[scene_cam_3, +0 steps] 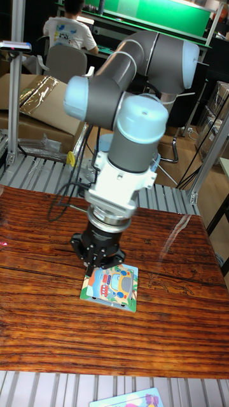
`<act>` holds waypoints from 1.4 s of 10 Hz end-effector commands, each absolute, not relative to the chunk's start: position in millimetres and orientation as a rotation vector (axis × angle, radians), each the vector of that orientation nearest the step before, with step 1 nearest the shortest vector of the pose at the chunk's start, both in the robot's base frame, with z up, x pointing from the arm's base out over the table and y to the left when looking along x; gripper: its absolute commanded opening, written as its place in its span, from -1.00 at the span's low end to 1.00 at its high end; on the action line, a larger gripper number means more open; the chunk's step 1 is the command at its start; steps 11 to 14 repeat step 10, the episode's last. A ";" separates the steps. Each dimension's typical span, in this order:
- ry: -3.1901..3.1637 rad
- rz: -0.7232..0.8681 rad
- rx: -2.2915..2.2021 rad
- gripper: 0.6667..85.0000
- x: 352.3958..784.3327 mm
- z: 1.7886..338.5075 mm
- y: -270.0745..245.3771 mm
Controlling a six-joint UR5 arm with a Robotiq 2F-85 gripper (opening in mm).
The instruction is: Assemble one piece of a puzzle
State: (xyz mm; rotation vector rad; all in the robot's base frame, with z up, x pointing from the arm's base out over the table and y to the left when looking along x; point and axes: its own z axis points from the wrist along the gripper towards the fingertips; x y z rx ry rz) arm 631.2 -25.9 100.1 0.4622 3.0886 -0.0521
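Note:
A square puzzle board [113, 288] with a colourful cartoon car picture lies flat on the wooden table [172, 318]. My gripper [93, 268] points straight down at the board's far left corner, its dark fingers touching or just above that corner. The fingers sit close together, but the view does not show whether a piece is between them. The corner of the board under the fingers is hidden.
A second colourful puzzle board [130, 400] pokes in at the bottom edge on the metal roller rails. A black cable [62, 200] loops from the arm over the table's back left. Behind the table are cardboard boxes and a seated person [67, 28].

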 end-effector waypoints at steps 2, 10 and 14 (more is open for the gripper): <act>3.025 -0.012 0.638 -0.98 640.6 104.7 -50.9; 3.010 0.030 0.590 -0.98 645.6 98.8 -63.8; 3.010 0.030 0.590 -0.98 645.6 98.8 -63.8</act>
